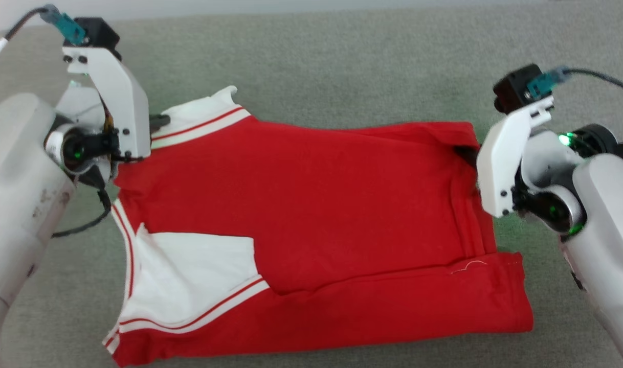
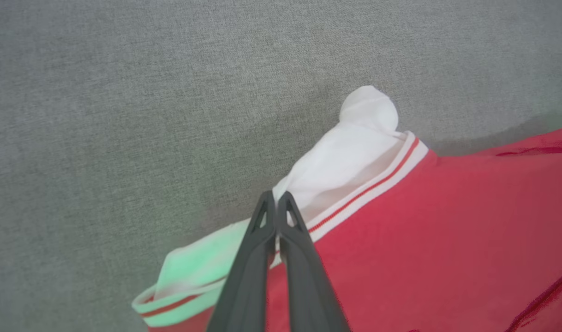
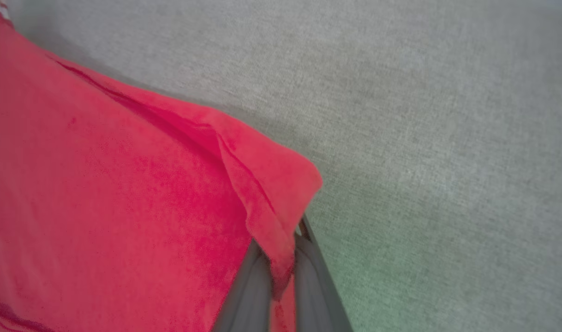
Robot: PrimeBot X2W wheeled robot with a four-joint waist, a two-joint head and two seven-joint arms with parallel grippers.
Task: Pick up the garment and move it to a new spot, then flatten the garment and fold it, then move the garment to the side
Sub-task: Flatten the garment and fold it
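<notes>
The garment (image 1: 311,204), bright red with white sleeves and red-and-white striped trim, lies folded on a grey fabric surface in the head view. My left gripper (image 1: 160,121) is at its far left corner, shut on the striped edge beside a white sleeve (image 2: 350,152). In the left wrist view the two dark fingers (image 2: 276,196) are pressed together over that edge. My right gripper (image 1: 465,152) is at the far right corner. In the right wrist view, red hem cloth (image 3: 262,184) is pinched between my right gripper's (image 3: 283,244) fingers and drapes over their tips.
The grey fabric surface (image 1: 342,66) spreads around the garment, with bare room beyond it. A second white sleeve (image 1: 188,271) lies folded over the near left of the garment. Black cables hang by both wrists.
</notes>
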